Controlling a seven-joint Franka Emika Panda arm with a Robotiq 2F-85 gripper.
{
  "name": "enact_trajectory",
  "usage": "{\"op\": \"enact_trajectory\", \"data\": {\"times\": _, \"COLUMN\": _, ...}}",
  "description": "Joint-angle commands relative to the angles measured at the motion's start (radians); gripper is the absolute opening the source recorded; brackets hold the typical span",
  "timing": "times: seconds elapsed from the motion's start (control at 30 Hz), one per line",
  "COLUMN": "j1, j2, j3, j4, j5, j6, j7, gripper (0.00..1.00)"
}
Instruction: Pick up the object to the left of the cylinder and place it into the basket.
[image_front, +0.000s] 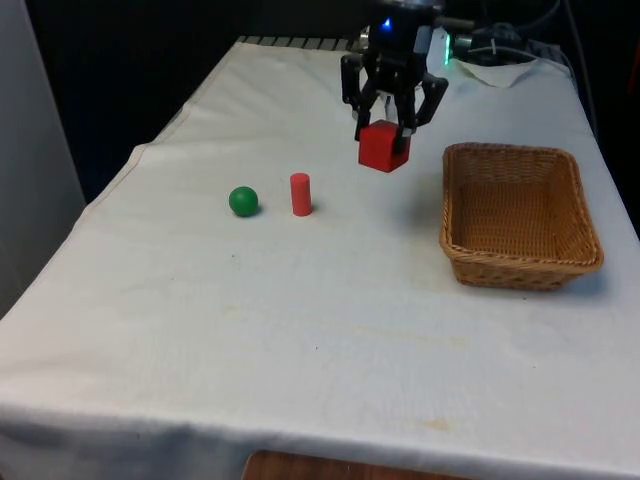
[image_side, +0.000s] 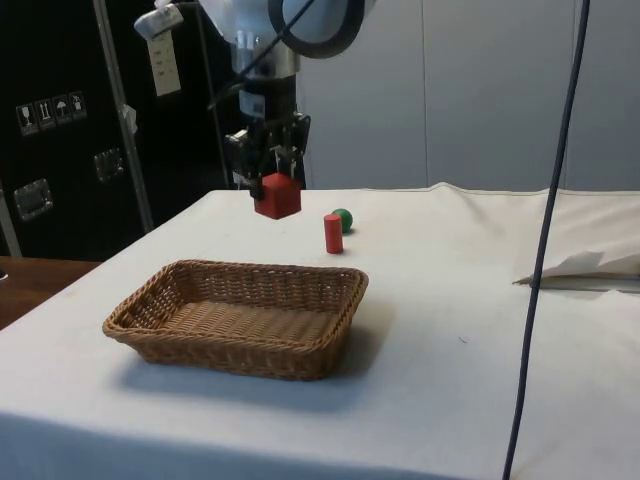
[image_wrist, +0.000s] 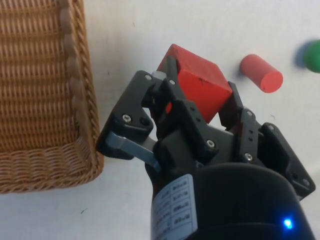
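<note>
My gripper (image_front: 385, 130) is shut on a red cube (image_front: 384, 148) and holds it in the air above the cloth, between the red cylinder (image_front: 300, 194) and the wicker basket (image_front: 520, 272). The side view shows the cube (image_side: 277, 196) hanging tilted under the gripper (image_side: 275, 178), well above the table. The cylinder (image_side: 333, 233) stands upright with a green ball (image_front: 243, 201) just to its left in the front view. In the wrist view the cube (image_wrist: 200, 85) sits between the fingers, with the basket rim (image_wrist: 75, 75) on one side and the cylinder (image_wrist: 261, 73) and ball (image_wrist: 312, 56) on the other.
The basket (image_side: 240, 355) holds nothing and stands near the table's edge at the front view's right. A dark cable (image_side: 545, 250) hangs across the side view, and the cloth is folded up beside it.
</note>
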Motion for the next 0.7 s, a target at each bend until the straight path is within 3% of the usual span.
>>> {"op": "enact_trajectory", "data": {"times": 0.0, "j1": 0.008, "j2": -0.006, "j3": -0.002, "j4": 0.004, "j5": -0.01, "j6": -0.012, "j7": 0.014, "gripper": 0.04}}
{"op": "enact_trajectory", "data": {"times": 0.17, "j1": 0.016, "j2": -0.022, "j3": 0.018, "j4": 0.016, "j5": -0.015, "j6": -0.035, "j7": 0.036, "gripper": 0.04}}
{"op": "enact_trajectory", "data": {"times": 0.2, "j1": 0.008, "j2": -0.02, "j3": 0.026, "j4": 0.014, "j5": -0.001, "j6": -0.027, "j7": 0.02, "gripper": 0.04}}
{"op": "enact_trajectory", "data": {"times": 0.23, "j1": 0.016, "j2": -0.024, "j3": 0.021, "j4": 0.018, "j5": -0.016, "j6": -0.038, "j7": 0.039, "gripper": 0.04}}
{"op": "enact_trajectory", "data": {"times": 0.47, "j1": 0.025, "j2": -0.039, "j3": 0.052, "j4": 0.036, "j5": -0.016, "j6": -0.065, "j7": 0.066, "gripper": 0.04}}
{"op": "enact_trajectory", "data": {"times": 0.5, "j1": 0.017, "j2": -0.037, "j3": 0.056, "j4": 0.032, "j5": -0.001, "j6": -0.056, "j7": 0.047, "gripper": 0.04}}
{"op": "enact_trajectory", "data": {"times": 0.53, "j1": 0.018, "j2": -0.037, "j3": 0.06, "j4": 0.035, "j5": -0.001, "j6": -0.059, "j7": 0.051, "gripper": 0.04}}
{"op": "enact_trajectory", "data": {"times": 0.57, "j1": 0.027, "j2": -0.04, "j3": 0.061, "j4": 0.04, "j5": -0.015, "j6": -0.068, "j7": 0.074, "gripper": 0.04}}
{"op": "enact_trajectory", "data": {"times": 0.67, "j1": 0.029, "j2": -0.036, "j3": 0.074, "j4": 0.043, "j5": -0.015, "j6": -0.065, "j7": 0.087, "gripper": 0.04}}
